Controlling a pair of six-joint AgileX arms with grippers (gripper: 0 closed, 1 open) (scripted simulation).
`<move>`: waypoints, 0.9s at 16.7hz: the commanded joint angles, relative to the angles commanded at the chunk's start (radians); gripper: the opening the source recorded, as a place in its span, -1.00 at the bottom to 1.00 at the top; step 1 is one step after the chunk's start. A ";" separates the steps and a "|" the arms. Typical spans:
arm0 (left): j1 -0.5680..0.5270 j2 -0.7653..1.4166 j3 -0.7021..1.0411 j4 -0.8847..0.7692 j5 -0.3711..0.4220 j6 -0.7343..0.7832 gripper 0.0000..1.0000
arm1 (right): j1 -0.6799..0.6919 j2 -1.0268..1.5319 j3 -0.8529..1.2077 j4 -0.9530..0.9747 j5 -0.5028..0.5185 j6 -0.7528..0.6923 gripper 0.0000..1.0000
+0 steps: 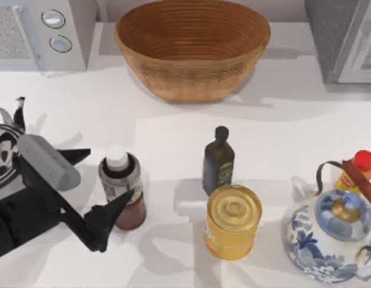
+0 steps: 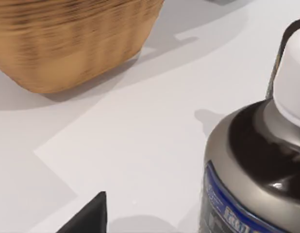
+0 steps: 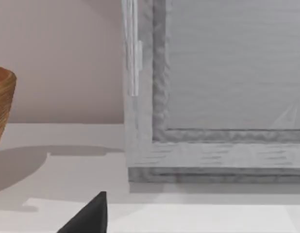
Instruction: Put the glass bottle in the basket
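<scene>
1. The left claw [image 1: 95, 186] is spreading its fingers around the glass bottle [image 1: 121, 186] – one tip near the base, one behind – lining up a side grip.
2. The bottle is standing upright on the table [image 1: 173, 138].
3. The basket [image 1: 191, 48] is waiting well beyond – open-topped for dropping in.

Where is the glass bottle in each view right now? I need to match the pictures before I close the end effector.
Top view: the glass bottle stands left of centre on the table, between the fingers of the left end effector.
Left wrist view: its white cap and grey shoulder show close up.
Right wrist view: the bottle is not in it.
Shared landmark: the basket, at the table's far edge, with part of its side in both wrist views.
</scene>
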 joint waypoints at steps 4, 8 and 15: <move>-0.062 0.182 0.065 0.127 -0.057 -0.022 1.00 | 0.000 0.000 0.000 0.000 0.000 0.000 1.00; -0.125 0.335 0.070 0.283 -0.111 -0.042 1.00 | 0.000 0.000 0.000 0.000 0.000 0.000 1.00; -0.152 0.404 0.045 0.379 -0.138 -0.051 1.00 | 0.000 0.000 0.000 0.000 0.000 0.000 1.00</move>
